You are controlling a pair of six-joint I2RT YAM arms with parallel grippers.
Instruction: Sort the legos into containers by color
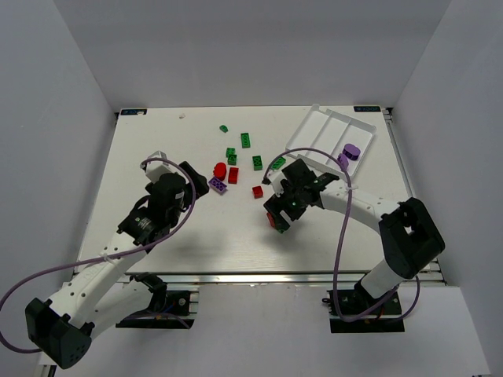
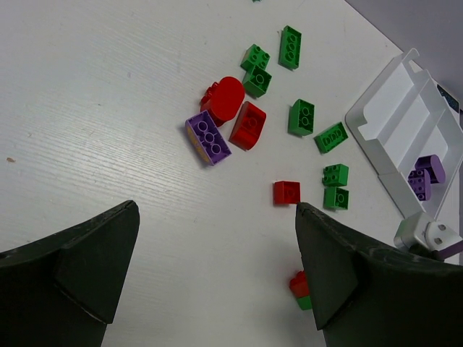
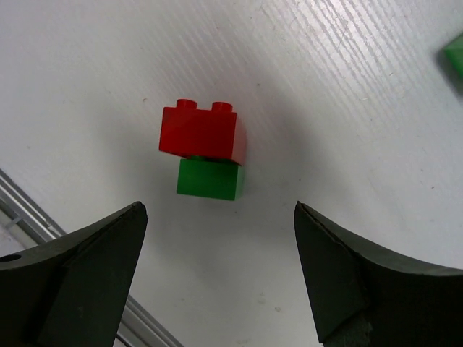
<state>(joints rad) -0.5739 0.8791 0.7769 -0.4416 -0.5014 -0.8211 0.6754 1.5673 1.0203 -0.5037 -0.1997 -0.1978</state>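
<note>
Red and green legos joined as one stack (image 3: 202, 155) lie on the table just ahead of my open right gripper (image 3: 221, 211), apart from its fingers; the stack shows from above as a red speck (image 1: 272, 221). My left gripper (image 2: 217, 208) hangs open over bare table with nothing between its fingers. Ahead of it lie a purple brick (image 2: 208, 137), a round red piece (image 2: 226, 97), a red brick (image 2: 248, 124), a small red brick (image 2: 286, 192) and several green bricks (image 2: 301, 116). The white tray (image 1: 318, 126) holds two purple legos (image 1: 350, 153) in its right-hand compartment.
The right arm's white links (image 1: 369, 206) cross the table's right half, and the left arm (image 1: 149, 216) crosses the left. A metal rail (image 1: 275, 276) runs along the near table edge. Grey walls close in the left, back and right sides.
</note>
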